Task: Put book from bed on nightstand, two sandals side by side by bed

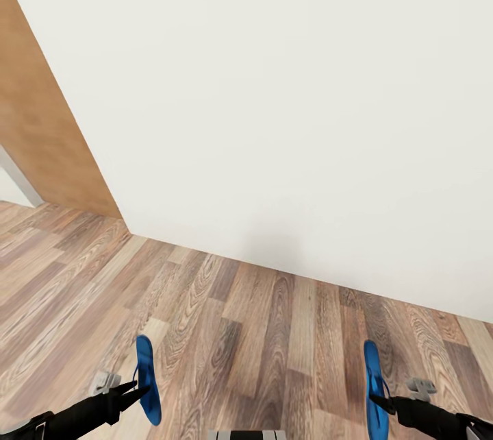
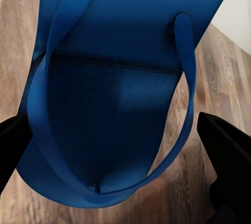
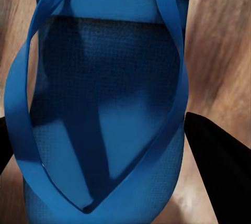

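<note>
The robot faces a plain white wall (image 1: 287, 118) across a wood-plank floor (image 1: 260, 316), with a brown wooden panel (image 1: 48, 125), probably a door, at the left. Each arm carries one bright blue sandal clear of the floor. The left end effector (image 1: 134, 390) is closed on the left sandal (image 1: 146, 380), and the right end effector (image 1: 381, 400) is closed on the right sandal (image 1: 374, 388). Both sandals are held on edge, heels pointing ahead toward the wall, well apart from each other; this looks like a carrying pose, keeping them steady while the robot travels to the bed. In the left wrist view the sandal (image 2: 115, 103) shows a flat sole with a fine dimpled texture and thin smooth thong straps meeting at a toe post, with a black finger (image 2: 225, 150) at its side. The right wrist view shows the same on the other sandal (image 3: 104, 109), with a finger (image 3: 219, 156) against its edge. The material looks like soft foam or rubber.
</note>
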Robot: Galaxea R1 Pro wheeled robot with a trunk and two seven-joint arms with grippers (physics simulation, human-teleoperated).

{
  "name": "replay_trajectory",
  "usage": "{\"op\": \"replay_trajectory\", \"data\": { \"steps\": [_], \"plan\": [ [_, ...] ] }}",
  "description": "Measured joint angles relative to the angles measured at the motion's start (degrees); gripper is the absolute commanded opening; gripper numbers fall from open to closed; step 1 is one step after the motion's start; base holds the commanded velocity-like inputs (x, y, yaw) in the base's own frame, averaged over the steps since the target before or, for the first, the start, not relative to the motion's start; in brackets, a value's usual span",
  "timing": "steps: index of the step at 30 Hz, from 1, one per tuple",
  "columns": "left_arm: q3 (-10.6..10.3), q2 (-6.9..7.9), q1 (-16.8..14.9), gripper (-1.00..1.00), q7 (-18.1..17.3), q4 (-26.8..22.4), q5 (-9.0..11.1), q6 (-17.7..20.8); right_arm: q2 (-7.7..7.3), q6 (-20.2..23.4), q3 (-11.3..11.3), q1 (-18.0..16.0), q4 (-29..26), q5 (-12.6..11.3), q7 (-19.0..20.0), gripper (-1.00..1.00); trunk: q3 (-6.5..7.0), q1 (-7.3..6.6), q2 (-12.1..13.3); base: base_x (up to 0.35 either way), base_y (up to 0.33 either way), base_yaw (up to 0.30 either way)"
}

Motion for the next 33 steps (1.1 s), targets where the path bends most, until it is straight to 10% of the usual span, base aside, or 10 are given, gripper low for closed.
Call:
{"op": "replay_trajectory", "data": {
  "steps": [33],
  "plan": [
    [0.0,0.34,0.0,-1.00,-0.1,-0.1,-0.1,0.0,0.00,-0.1,0.0,0.0,0.0,0.1,-0.1,-1.00,7.32,-0.85,0.4,0.000,0.000,0.000]
  ]
}}
